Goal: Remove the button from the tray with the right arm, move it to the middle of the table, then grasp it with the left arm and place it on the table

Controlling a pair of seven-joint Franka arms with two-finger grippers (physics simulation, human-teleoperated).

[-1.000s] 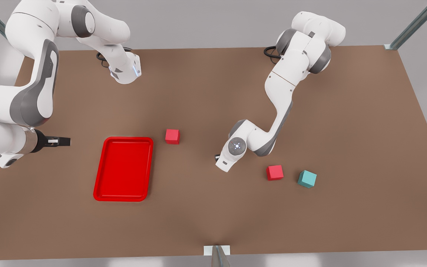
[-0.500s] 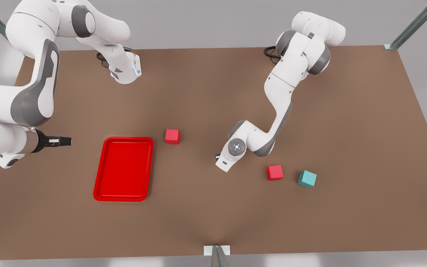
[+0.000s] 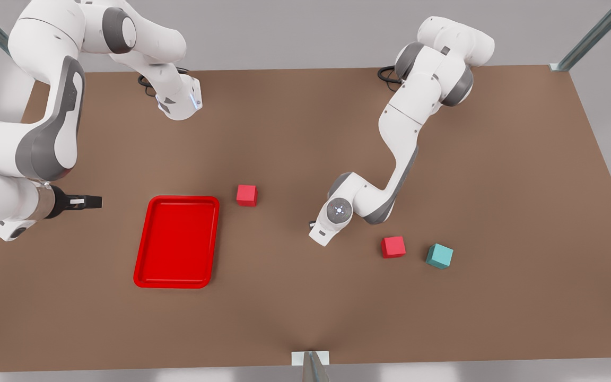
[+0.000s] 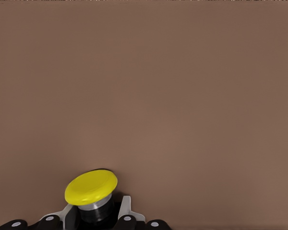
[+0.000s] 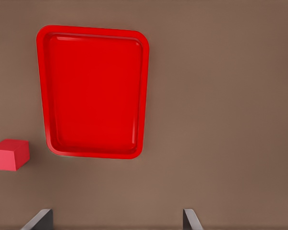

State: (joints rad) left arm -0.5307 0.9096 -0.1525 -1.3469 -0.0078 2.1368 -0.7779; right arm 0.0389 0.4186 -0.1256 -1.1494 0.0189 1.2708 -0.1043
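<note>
The button (image 4: 91, 186), a dark body under a round yellow cap, sits between the white finger pads of my left gripper (image 4: 96, 214), which is shut on it just above the bare table (image 4: 182, 96). In the front view that arm's hand (image 3: 322, 232) hangs low near the table's middle and covers the button. My right gripper (image 3: 85, 201) is held high at the front view's left, beside the red tray (image 3: 177, 241). It is open, with its fingers (image 5: 38, 219) wide apart and nothing between them. Nothing lies in the tray (image 5: 93, 91).
One red cube (image 3: 246, 194) lies just beyond the tray's far right corner and appears again as the red cube (image 5: 9, 154). Another red cube (image 3: 393, 246) and a teal cube (image 3: 439, 255) lie to the front view's right of the left hand.
Almost nothing differs. The left arm's wrist has sunk very slightly, and the right arm has stayed where it was.
</note>
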